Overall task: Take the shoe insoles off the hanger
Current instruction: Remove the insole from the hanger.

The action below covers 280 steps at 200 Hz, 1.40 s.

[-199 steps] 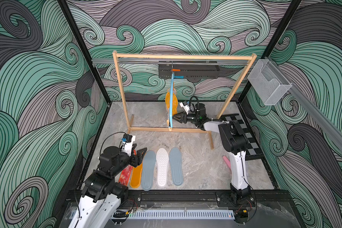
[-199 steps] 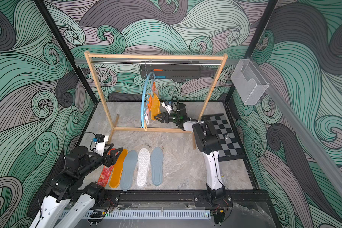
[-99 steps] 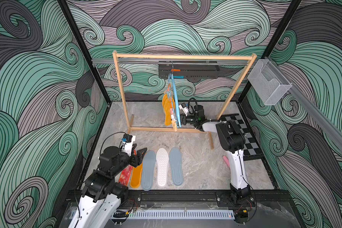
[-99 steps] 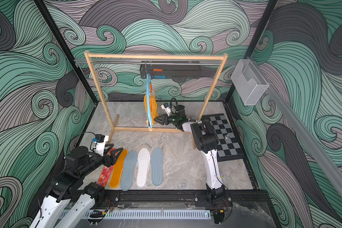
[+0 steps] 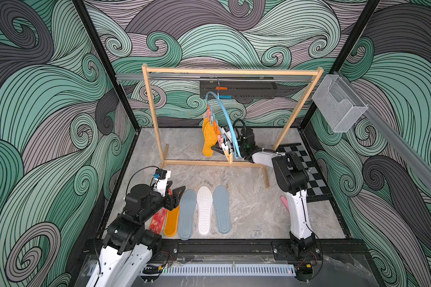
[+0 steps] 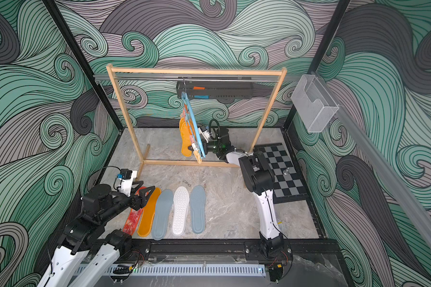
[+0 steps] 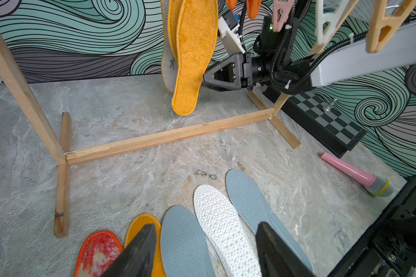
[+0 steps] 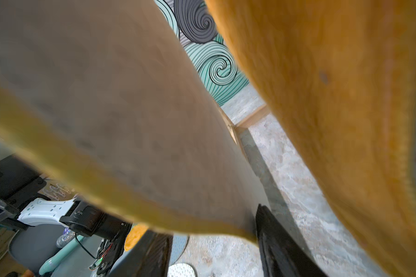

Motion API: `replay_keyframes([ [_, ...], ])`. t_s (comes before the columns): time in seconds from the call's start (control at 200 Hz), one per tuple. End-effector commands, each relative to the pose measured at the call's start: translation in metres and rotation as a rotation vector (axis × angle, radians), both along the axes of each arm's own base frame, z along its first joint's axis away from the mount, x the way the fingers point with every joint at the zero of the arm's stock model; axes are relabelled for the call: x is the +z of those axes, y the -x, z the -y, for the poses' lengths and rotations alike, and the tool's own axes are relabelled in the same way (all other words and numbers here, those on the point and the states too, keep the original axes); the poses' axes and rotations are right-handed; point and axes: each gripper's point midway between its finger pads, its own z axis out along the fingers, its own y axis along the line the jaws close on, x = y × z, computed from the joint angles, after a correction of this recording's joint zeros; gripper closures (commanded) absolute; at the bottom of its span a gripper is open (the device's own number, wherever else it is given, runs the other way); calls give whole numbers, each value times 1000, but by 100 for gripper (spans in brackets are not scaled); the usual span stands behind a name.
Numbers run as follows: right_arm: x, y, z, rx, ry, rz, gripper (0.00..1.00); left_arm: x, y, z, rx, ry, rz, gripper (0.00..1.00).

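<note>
My right pincer point(image 5: 215, 148) is up at the hanger point(image 5: 225, 116), centre of a top view. Its jaws stand partly apart and clamp nothing. Through its wrist camera the hanging insoles fill nearly the whole picture, blurred: a pale grey face with orange edging to the left and an orange one point(image 8: 334, 96) to the right. That edging runs down to one fingertip, and I cannot tell if it touches.

My left pincer point(image 5: 178, 192) hovers in the lower left of that top view. It is partly open and empty, above the toe ends of the insoles lying on the table point(image 5: 246, 203).

Five lie there side by side: red-white mottled point(image 5: 158, 220), orange point(image 5: 172, 223), grey-blue point(image 5: 187, 216), white dotted point(image 5: 204, 211), grey-blue point(image 5: 222, 211).

The light blue hanger hooks on the rod of the wooden rack point(image 5: 152, 111) and is swung almost edge-on. The orange insoles point(image 5: 208, 136) dangle from its clips, and they overlap, but I can make out at least two.

The table is grey marble and the walls are swirling green and grey waves. A chequered board point(image 5: 314, 169) lies at the right, and a pink stick point(image 5: 284, 201) is half hidden behind my right arm.
</note>
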Motion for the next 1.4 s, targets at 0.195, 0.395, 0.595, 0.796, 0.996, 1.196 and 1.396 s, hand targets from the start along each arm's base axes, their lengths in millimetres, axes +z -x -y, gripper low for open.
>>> replay_keyframes([
  [0.195,74,6,-2,44,-76,157,46,-3,0,3,-16,-10,-11,33],
  [0.395,75,8,-2,67,-91,152,63,-4,0,3,-16,-12,-12,33],
  [0.595,78,13,-1,80,-97,164,83,-3,-1,3,-15,-12,-11,33],
  [0.796,82,15,-1,99,-101,169,100,-4,0,3,-16,-13,-12,33],
  [0.996,78,18,1,113,-98,156,100,-4,-1,4,-19,-3,-16,33],
  [1.196,74,18,5,125,-96,152,100,15,-9,25,-94,79,-16,31],
  [1.396,70,16,11,136,-98,136,100,58,-47,46,-127,125,10,31],
])
